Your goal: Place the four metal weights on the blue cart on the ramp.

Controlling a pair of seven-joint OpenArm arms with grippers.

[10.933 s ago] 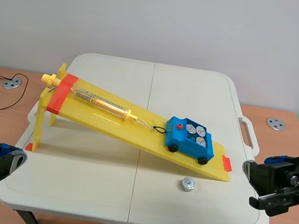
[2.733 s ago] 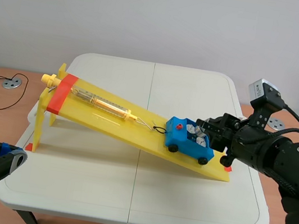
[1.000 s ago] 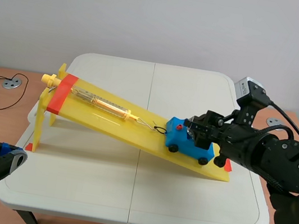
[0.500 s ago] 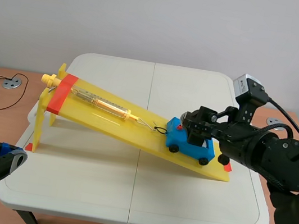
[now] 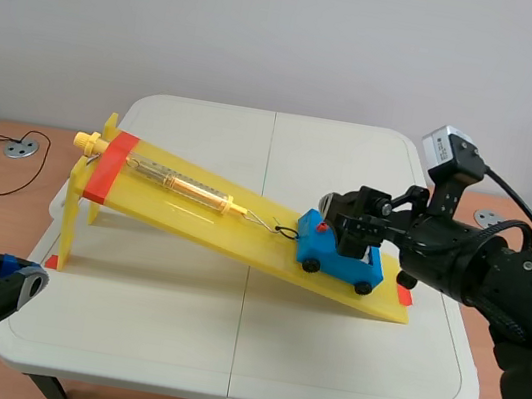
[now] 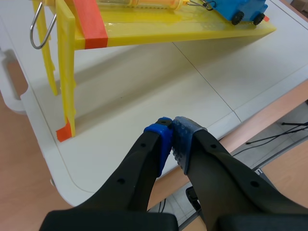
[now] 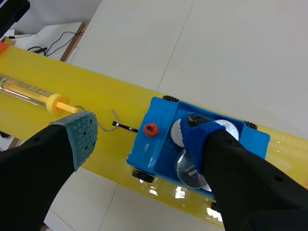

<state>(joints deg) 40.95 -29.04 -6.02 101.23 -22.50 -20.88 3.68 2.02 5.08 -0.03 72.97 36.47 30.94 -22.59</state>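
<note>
At the near left, the left gripper (image 6: 172,130) hung clenched on nothing, well apart from the ramp (image 5: 203,215). Farther right, the right gripper (image 7: 138,131) hovered spread directly above the cart (image 5: 336,258), with weights (image 7: 226,129) lying in its tray.

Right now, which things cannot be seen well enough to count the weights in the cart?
Right wrist view: a finger of the right gripper covers part of the cart; the weights cannot be counted.
Scene view: the gripper hides the cart's top.
Left wrist view: the picture's edge cuts the cart; its inside is unseen.
</note>
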